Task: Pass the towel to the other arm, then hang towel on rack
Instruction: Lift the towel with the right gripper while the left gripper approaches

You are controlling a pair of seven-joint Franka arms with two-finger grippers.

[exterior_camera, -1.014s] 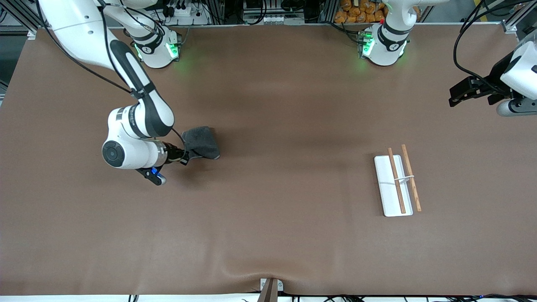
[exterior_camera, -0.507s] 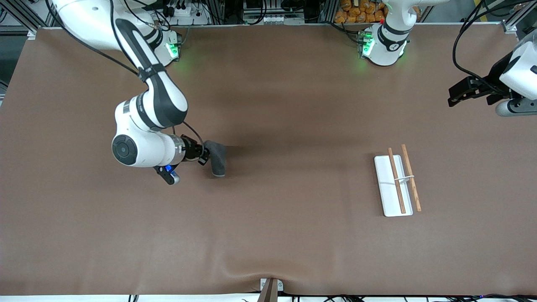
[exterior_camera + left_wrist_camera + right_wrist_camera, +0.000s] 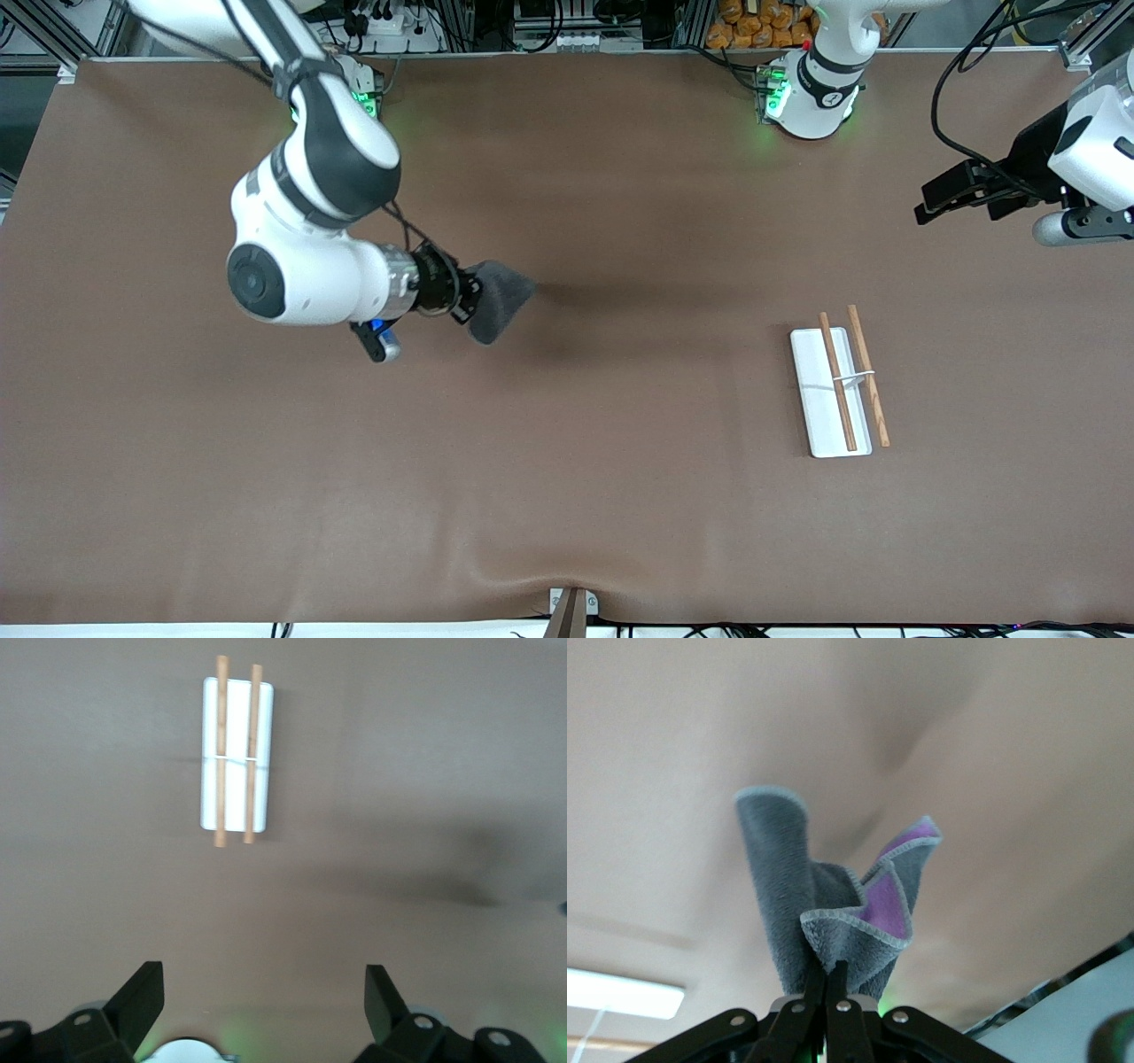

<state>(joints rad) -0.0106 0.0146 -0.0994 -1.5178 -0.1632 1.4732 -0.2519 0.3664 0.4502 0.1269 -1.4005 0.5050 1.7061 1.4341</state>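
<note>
My right gripper (image 3: 467, 297) is shut on the towel (image 3: 498, 302), a dark grey fuzzy cloth, and holds it up over the table toward the right arm's end. In the right wrist view the towel (image 3: 824, 904) hangs bunched from the shut fingers (image 3: 833, 979), with a purple inner side showing. The rack (image 3: 831, 390), a white plate with two brown rods, lies on the table toward the left arm's end; it also shows in the left wrist view (image 3: 236, 753). My left gripper (image 3: 930, 202) is open and empty, up in the air above the table edge at the left arm's end, well away from the rack.
The brown table cover (image 3: 567, 461) has a raised wrinkle at its edge nearest the front camera. Both arm bases (image 3: 811, 93) stand along the edge farthest from that camera.
My right gripper lifted the towel off the table and carried it toward the middle. My left gripper shifted slightly toward the middle.
</note>
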